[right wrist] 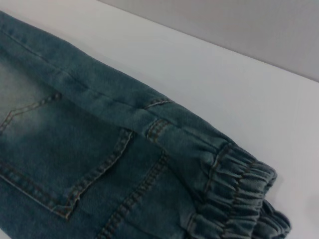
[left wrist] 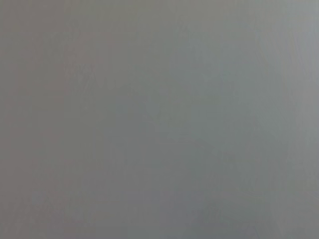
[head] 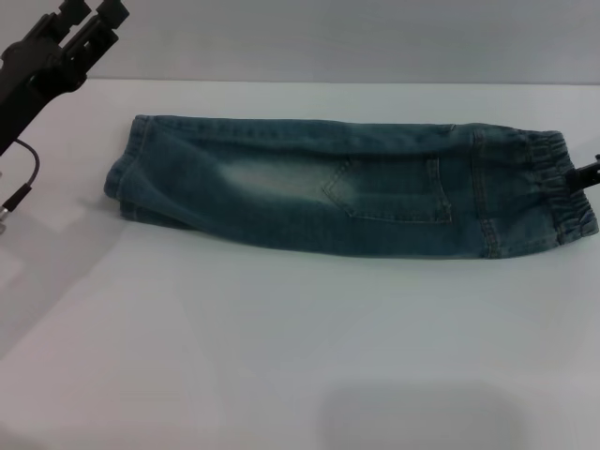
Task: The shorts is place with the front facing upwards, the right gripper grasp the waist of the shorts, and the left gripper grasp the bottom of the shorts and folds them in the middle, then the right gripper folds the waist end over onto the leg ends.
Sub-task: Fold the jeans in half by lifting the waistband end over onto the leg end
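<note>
Denim shorts [head: 356, 192] lie folded lengthwise on the white table [head: 281, 356], waist [head: 562, 192] by the right gripper [head: 589, 175]; whether its grip is closed cannot be told. Left gripper [head: 92, 17] hovers released at the far left.

No readable text — none anywhere

The shorts [head: 347, 192] are blue-green denim, darkest along the seams, with a pale faded patch [head: 272, 178] near the middle. The pocket [head: 389, 190] is outlined in lighter, tan-toned stitching. The waist [head: 562, 192] at the right is the same denim colour, crinkled into dark and light ridges. The table [head: 281, 347] is plain white. The left gripper [head: 84, 19], far left, is black. The right gripper [head: 589, 173] shows only as a black tip.
</note>
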